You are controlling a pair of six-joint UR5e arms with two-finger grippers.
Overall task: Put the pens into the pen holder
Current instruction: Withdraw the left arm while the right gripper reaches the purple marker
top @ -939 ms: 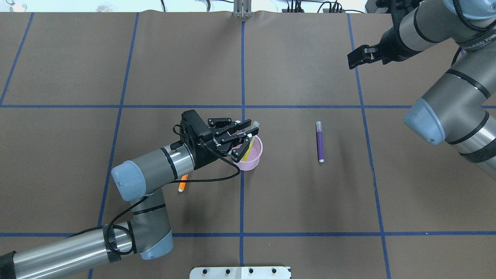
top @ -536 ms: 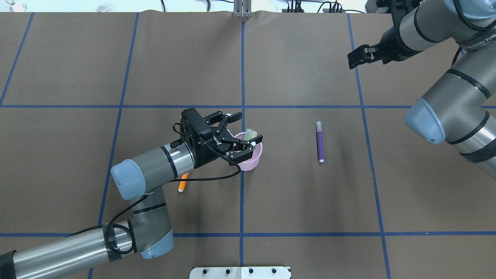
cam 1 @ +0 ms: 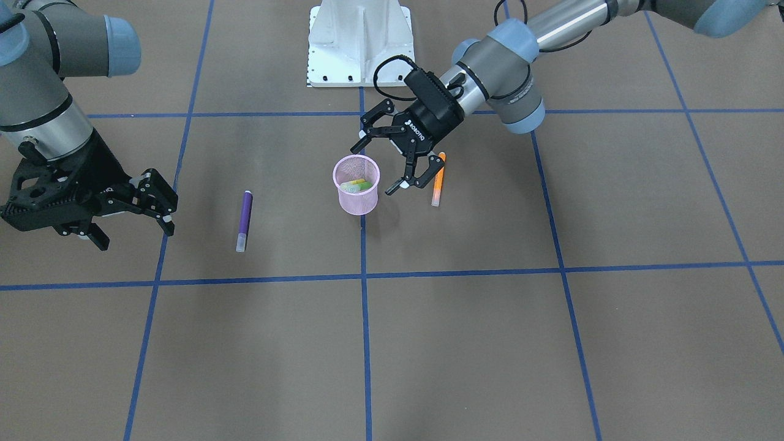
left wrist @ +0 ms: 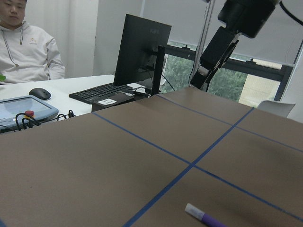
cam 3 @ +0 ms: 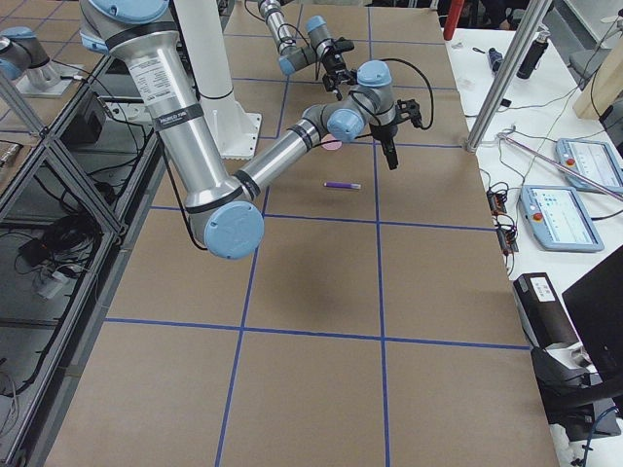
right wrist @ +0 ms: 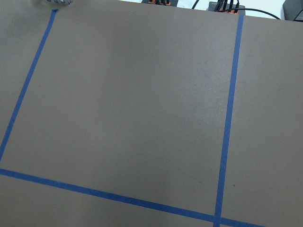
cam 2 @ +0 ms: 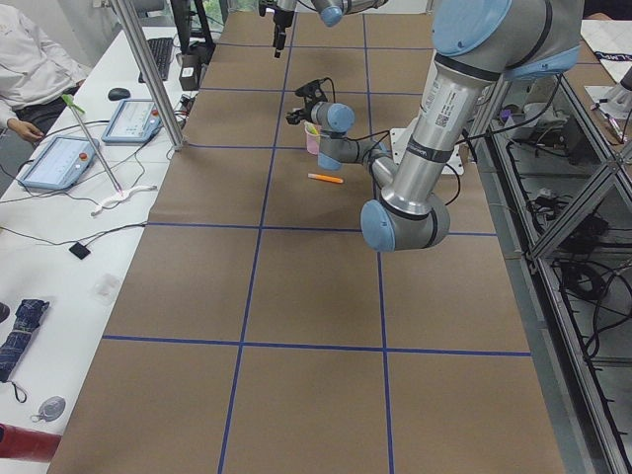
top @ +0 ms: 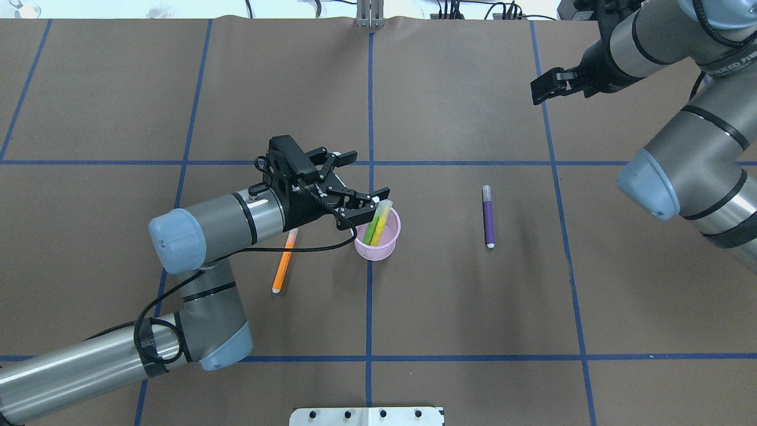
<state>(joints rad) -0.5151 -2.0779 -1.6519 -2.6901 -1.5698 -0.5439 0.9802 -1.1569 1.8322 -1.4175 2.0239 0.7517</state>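
Pen holder [top: 378, 253] upright on surface [top: 449, 307], green and yellow pens [top: 376, 223] inside. Left gripper [top: 371, 173] jaws spread, empty, just beside rim. Orange pen [top: 284, 263] left, purple pen [top: 488, 216] right. Right gripper [cam 1: 131, 229] jaws spread, well apart.

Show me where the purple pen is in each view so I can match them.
Front-facing: purple pen lies left of the pen holder.
Overhead: purple pen lies right of the pen holder.
Exterior left: cannot make it out.
Exterior right: purple pen, nearer the camera than the pen holder.
Left wrist: purple pen, cap end at the bottom edge.
Right wrist: not in it.
Shared landmark: pen holder by the central blue tape line.
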